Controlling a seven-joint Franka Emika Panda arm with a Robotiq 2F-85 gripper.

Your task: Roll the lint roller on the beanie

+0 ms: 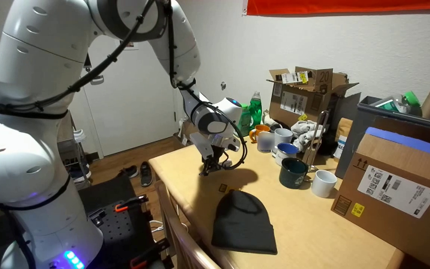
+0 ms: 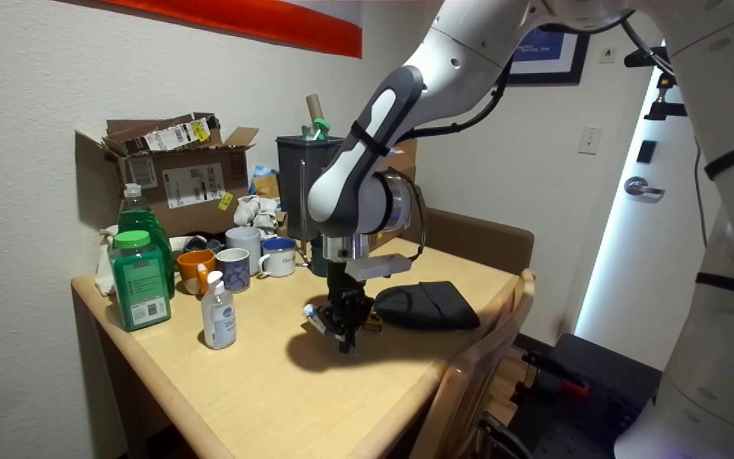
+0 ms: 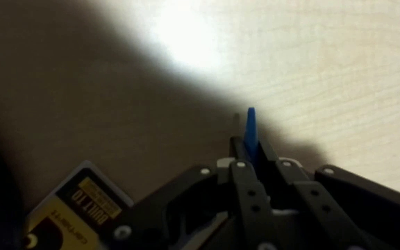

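your table [image 1: 312, 224] smooth wood grain, chair [image 2: 459, 376] glossy wood along one edge, beanie [image 1: 243, 228] matt black cloth near that edge, your lint roller [image 3: 251, 128] smooth blue plastic-looking, box [image 2: 182, 191] matt cardboard by opposite edge

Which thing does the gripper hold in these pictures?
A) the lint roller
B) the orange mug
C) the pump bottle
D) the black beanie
A, because the wrist view shows the blue part of the lint roller clamped in the gripper, while the beanie lies on the table.
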